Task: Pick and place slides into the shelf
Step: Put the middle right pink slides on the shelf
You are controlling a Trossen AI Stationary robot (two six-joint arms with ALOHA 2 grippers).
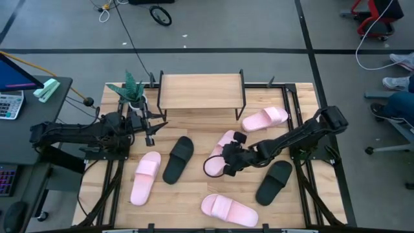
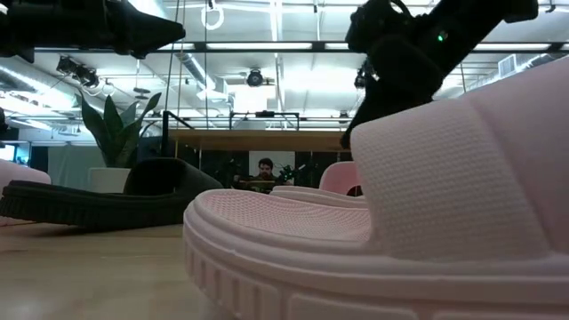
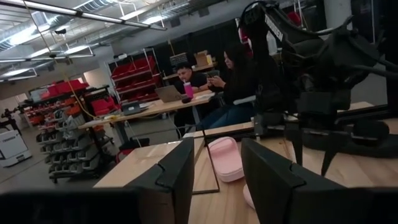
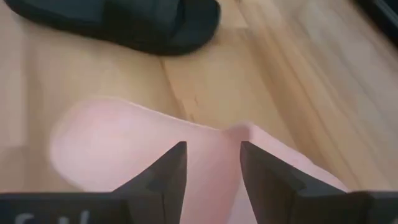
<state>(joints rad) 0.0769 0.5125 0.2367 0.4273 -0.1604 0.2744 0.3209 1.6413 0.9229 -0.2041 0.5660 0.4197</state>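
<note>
1. The right gripper is at the middle of the table, above a pale pink slide. In the right wrist view its two dark fingers stand narrowly apart with the pink slide between and below them. They do not press on it.
2. The left gripper hangs above the table's left part, near the shelf's left end. Its fingers stand apart with nothing between them.
3. Six slides show from above, four pale pink and two black, all on the table.
4. Pink: the one under the right gripper; one far right just near of the shelf; one at the near left; one at the near edge.
5. Black: one left of centre, beside the near-left pink one; one at the right, near of the right arm.
6. The one shelf stands at the table's far edge, centred, its top board bare.
7. A potted plant sits just left of the shelf.
8. Hidden: the right gripper covers the right side and middle of its slide from above. In the low view a pink slide fills the frame and blocks most of the table, with a black slide to its left.
</note>
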